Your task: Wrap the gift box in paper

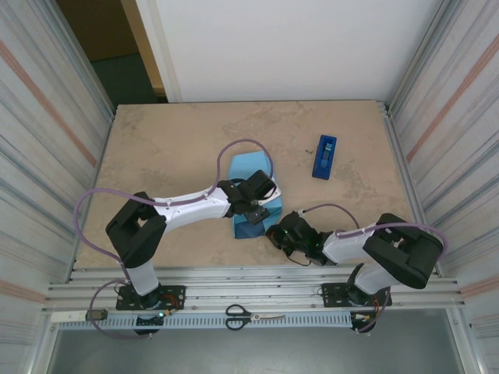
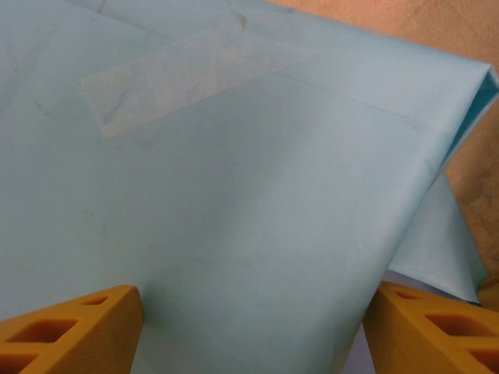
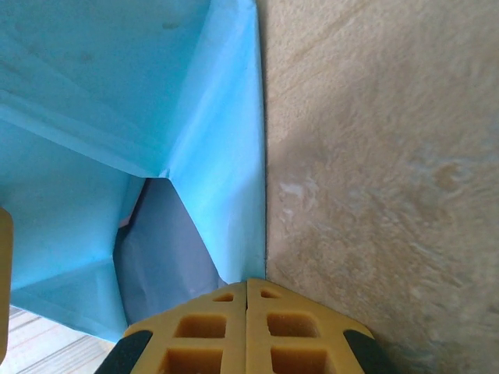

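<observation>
The paper [image 1: 248, 165] sits just right of the middle of the tabletop [image 1: 164, 148], folded up into a chunky bundle. Its pale sky-blue face shows above the left arm's wrist, and a darker blue flap pokes out below it. The gift box is covered, so I can't pick it out.

The left gripper [image 1: 261, 195] hangs right over the bundle, pointing down at it. In the left wrist view its fingers [image 2: 70, 331] stand spread wide, one in each lower corner of the frame. The pale blue paper [image 2: 234, 218] stretches across the whole space between them. I cannot tell whether they press on the bundle or only straddle it. A strip of clear tape [image 2: 171, 78] lies stuck across the paper in the upper left of that view. At the upper right the sheet bends over in a sharp fold, with bare tabletop behind it.

The right gripper [image 1: 275, 232] lies low on the tabletop, just below and right of the bundle, aimed at its lower right corner. In the right wrist view its fingers [image 3: 210, 331] are pressed flat together at the bottom centre, and I see nothing between them. Their tips meet the edge of a blue flap where the paper [image 3: 117, 78] comes down to the tabletop [image 3: 382, 171]. A greyish hollow opens under the folds to the left of them.

A dark-blue tape dispenser [image 1: 325, 156] rests well apart, toward the upper right. A pair of scissors [image 1: 248, 315] lies on the metal rail along the bottom edge.
</observation>
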